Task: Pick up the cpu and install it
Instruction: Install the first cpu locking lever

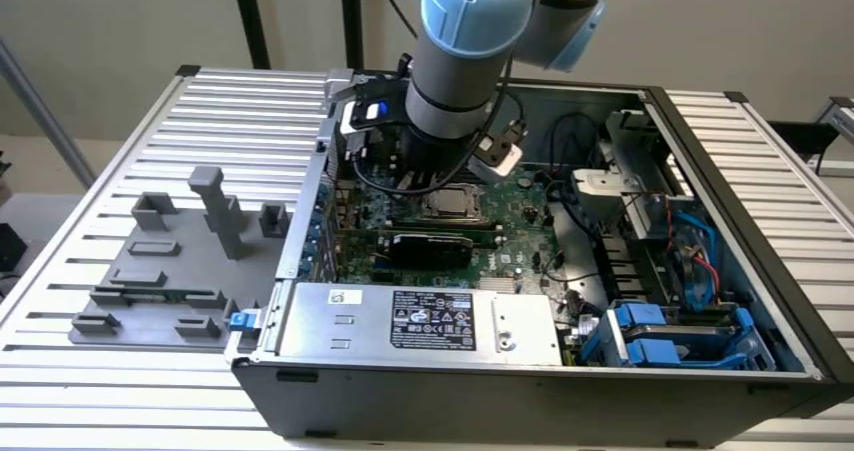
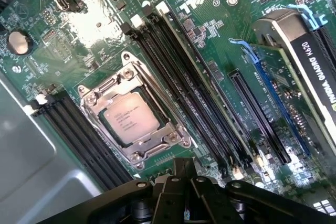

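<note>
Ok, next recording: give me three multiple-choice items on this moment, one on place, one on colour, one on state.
1. Where is the silver-topped square cpu?
A. on the grey plastic tray
B. in the metal-framed socket
C. on the power supply

2. What colour is the motherboard?
A. green
B. red
C. white

3. Does anything lie on the cpu's top plate?
A. a heatsink
B. a cable
C. nothing

Answers: 1 B, the metal-framed socket surrounds it; 2 A, the board is green; 3 C, its printed top is bare.
</note>
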### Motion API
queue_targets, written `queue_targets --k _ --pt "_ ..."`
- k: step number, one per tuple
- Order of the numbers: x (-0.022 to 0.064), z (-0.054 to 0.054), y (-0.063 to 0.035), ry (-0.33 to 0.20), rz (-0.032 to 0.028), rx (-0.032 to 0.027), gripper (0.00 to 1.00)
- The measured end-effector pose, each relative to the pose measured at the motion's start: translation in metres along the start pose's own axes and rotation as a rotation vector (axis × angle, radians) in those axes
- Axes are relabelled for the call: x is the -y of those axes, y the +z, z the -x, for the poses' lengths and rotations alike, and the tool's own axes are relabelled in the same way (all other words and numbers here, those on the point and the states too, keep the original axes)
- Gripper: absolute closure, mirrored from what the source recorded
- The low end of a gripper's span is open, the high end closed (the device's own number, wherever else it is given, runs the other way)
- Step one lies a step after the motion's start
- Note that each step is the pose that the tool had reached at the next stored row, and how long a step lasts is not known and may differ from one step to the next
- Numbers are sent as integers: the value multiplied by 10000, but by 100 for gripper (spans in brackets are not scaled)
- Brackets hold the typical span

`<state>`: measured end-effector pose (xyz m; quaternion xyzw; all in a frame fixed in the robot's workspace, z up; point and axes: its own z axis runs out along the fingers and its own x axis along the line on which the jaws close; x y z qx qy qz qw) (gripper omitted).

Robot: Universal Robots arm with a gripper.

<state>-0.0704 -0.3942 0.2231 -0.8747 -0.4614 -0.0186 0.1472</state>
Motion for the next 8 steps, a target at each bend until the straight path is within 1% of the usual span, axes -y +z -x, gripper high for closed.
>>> queue_targets --k 8 --pt "0 0 -1 0 -1 -1 89"
